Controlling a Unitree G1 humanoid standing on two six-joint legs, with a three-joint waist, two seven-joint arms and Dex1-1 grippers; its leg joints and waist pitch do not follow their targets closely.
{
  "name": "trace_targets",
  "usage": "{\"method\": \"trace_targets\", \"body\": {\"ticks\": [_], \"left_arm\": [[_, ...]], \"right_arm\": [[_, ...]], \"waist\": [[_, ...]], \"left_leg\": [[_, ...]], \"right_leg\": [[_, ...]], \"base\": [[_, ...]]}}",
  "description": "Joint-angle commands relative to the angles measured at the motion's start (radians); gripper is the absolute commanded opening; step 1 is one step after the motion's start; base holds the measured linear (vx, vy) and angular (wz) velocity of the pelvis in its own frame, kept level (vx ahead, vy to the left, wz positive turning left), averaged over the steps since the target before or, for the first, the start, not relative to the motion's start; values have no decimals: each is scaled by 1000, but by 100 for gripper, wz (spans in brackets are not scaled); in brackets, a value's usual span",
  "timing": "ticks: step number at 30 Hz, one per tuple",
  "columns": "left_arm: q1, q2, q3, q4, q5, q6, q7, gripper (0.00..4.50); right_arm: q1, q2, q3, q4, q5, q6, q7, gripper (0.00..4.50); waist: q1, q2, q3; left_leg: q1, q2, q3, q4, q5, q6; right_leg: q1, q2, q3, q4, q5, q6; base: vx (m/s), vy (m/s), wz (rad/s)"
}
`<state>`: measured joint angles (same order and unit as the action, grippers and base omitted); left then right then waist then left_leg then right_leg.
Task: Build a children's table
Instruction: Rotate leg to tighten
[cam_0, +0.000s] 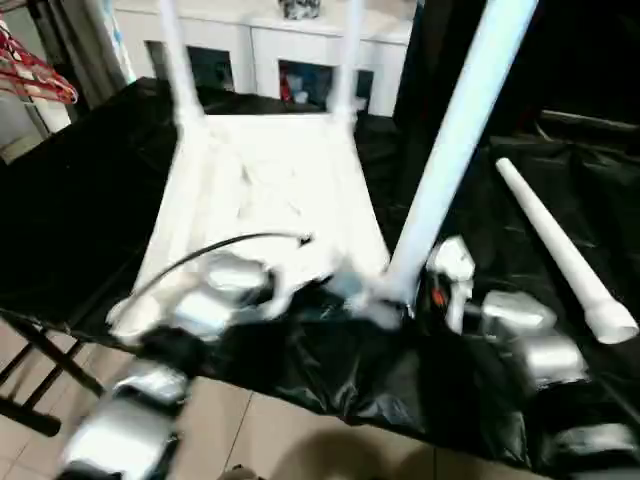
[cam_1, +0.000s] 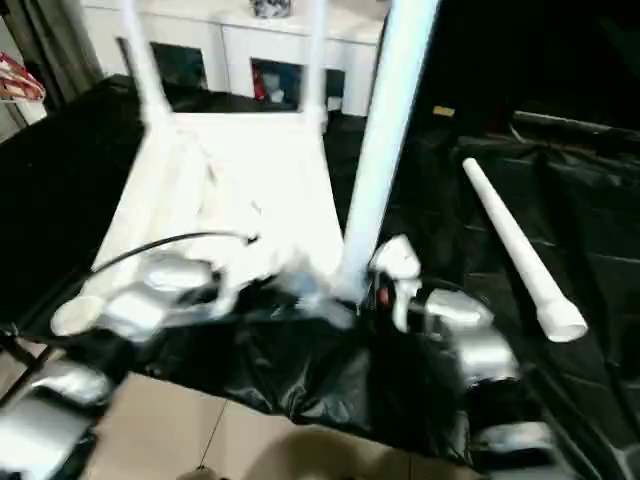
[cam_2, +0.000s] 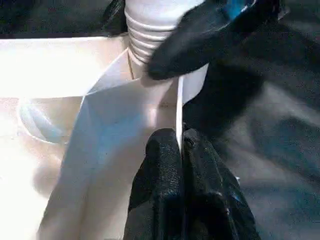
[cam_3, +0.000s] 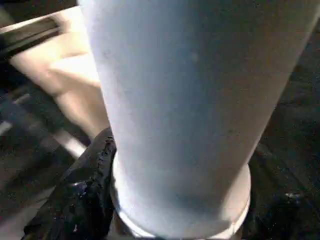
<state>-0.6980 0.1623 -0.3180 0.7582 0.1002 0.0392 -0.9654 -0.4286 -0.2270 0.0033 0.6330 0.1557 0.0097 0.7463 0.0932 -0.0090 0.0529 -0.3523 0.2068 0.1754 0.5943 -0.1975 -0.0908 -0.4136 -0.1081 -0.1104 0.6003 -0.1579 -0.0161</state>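
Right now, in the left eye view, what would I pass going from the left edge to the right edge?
Red hanger → far-left upright leg → upturned table top → far-right upright leg → big tilted leg held by the right tool → loose leg lying on the black sheet.

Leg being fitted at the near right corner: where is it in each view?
Left eye: the leg rises right of centre.
Right eye: centre.
Left wrist: its ribbed end, by the right gripper's finger.
Right wrist: close shaft.
Shared landmark: the tabletop.
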Motion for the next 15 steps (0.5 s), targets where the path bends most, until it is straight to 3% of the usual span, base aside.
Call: {"method": "trace_targets", "body": {"ticks": [1, 6, 7, 12, 15], "left_arm": [[-34, -60, 15, 11, 5, 11, 117, 0], [-47, -132, 11, 38, 29, 33, 232, 0], [-46, -138, 9, 38, 30, 32, 235, 0], [-29, -128, -11, 20, 23, 3, 149, 0], [-15, -100, -18, -10, 10, -11, 81, 0]], "right_arm": [[-7, 63, 26, 21, -24, 5, -94, 278], [-38, 149, 24, 82, -74, 0, -282, 278], [-41, 158, 27, 85, -83, -9, -295, 313], [-56, 182, 19, 64, -42, -12, -231, 358], [-52, 144, 29, 36, -42, -5, -185, 386]], "waist": [[0, -9, -65], [-8, -12, -67], [-8, -8, -67], [-12, 1, -68], [-14, -2, -70]], "left_leg": [[-3, 16, -1, -73, -183, 41], [-7, 13, -2, -73, -184, 42], [-5, 14, -1, -73, -187, 43], [-6, 15, -2, -75, -210, 58], [-8, 16, -3, -75, -209, 67]], "right_leg": [[58, -46, 47, -89, -396, -136], [60, -45, 45, -90, -403, -128], [57, -46, 46, -92, -398, -127], [59, -42, 46, -89, -354, -146], [64, -44, 46, -84, -330, -162]], "base": [[0, 0, 0], [0, 0, 0], [0, 0, 0], [0, 0, 0], [0, 0, 0]]}}
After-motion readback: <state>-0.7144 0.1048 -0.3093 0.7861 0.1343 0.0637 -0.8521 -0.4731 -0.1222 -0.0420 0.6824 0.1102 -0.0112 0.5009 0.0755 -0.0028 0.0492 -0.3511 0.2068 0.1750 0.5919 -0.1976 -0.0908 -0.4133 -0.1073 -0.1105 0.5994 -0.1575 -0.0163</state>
